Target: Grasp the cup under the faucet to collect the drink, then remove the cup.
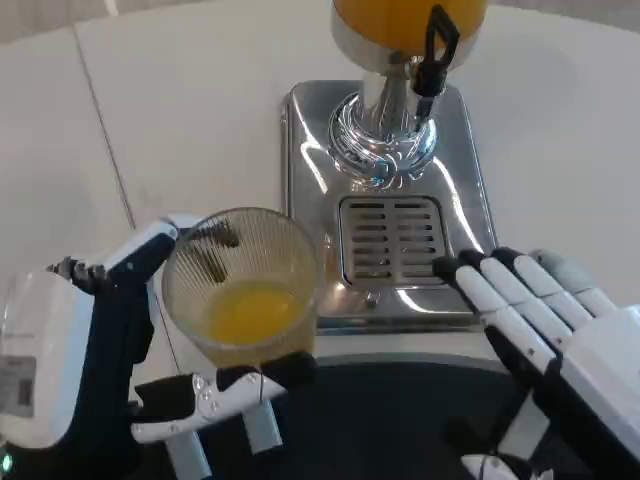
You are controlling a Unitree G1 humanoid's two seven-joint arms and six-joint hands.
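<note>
Your left hand (120, 350) grips the ribbed clear cup (243, 290): one finger runs along the cup's far left rim, and the thumb crosses under its near side. The cup stands upright in that grip, with a shallow pool of orange drink (250, 312) in its bottom. It sits left of the drip tray, its right wall just beside or overlapping the tray's left edge; the cup's base is held clear of the surface.

Ahead and to the right of your left hand stands the dispenser: a polished chrome base plate (305, 160) carrying a slotted drain grille (392, 240), a chrome pedestal (383, 135) behind the grille, and the orange-filled tank (400, 18) at the top edge. The black faucet lever (437, 50) hangs at the tank's right front. The cup is not beneath that faucet; it is well to the left of it and nearer to you.

Your right hand (540, 320) is open, holding nothing, its fingers extended side by side and pointing up and left. The fingertips (450, 268) lie at the near right corner of the base plate, just beside the grille. Contact with the plate cannot be confirmed.

The white surface (180, 110) carries the dispenser and shows a thin seam line on your left.
</note>
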